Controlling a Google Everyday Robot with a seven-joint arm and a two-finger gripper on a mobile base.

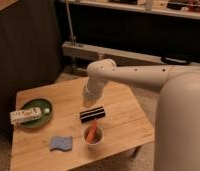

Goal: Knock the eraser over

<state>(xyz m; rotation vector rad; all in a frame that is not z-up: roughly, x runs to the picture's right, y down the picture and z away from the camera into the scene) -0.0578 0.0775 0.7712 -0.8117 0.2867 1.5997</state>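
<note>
The eraser, a small black block with a thin pale stripe, lies flat on its long side near the middle of the wooden table. It rests just behind the white cup. My gripper hangs from the white arm, well above and behind the eraser's left end. It does not touch the eraser.
The white cup holds an orange object. A blue wavy-edged sponge lies front left. A green plate at the left edge carries a white box with red markings. The robot's large white body fills the right side. Dark shelving stands behind.
</note>
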